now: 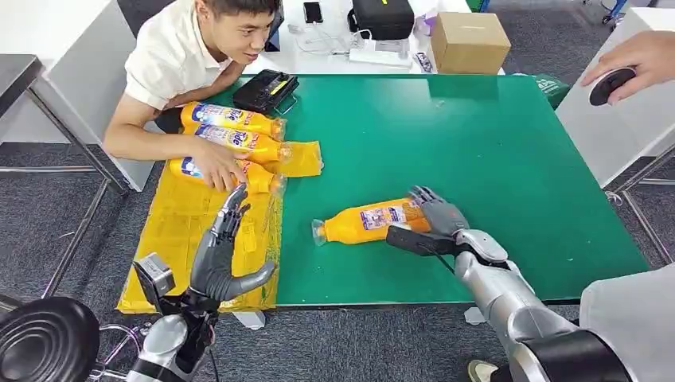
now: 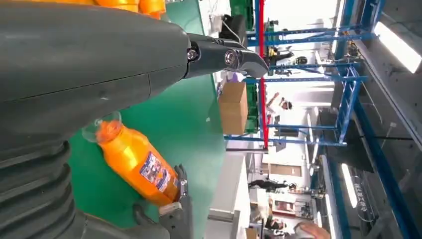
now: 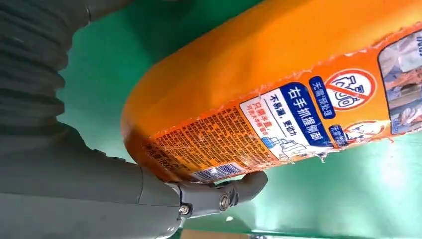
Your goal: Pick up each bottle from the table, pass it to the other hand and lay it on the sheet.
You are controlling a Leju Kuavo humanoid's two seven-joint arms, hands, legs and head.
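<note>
An orange bottle (image 1: 370, 221) (image 2: 139, 167) (image 3: 259, 89) lies on its side on the green table (image 1: 477, 143), cap end pointing left. My right hand (image 1: 442, 221) (image 3: 74, 189) grips its base end, fingers over the far side and thumb (image 3: 234, 191) touching the near side. My left hand (image 1: 223, 259) (image 2: 74, 64) is raised over the yellow sheet (image 1: 183, 239), fingers spread and holding nothing. Three more orange bottles (image 1: 239, 142) lie side by side at the far end of the sheet.
A person leans over the table's left side, one hand (image 1: 215, 169) resting on the nearest sheet bottle. A black case (image 1: 265, 90) sits at the table's far left, a cardboard box (image 1: 470, 41) behind it. Another person's hand (image 1: 637, 64) holds a dark object at upper right.
</note>
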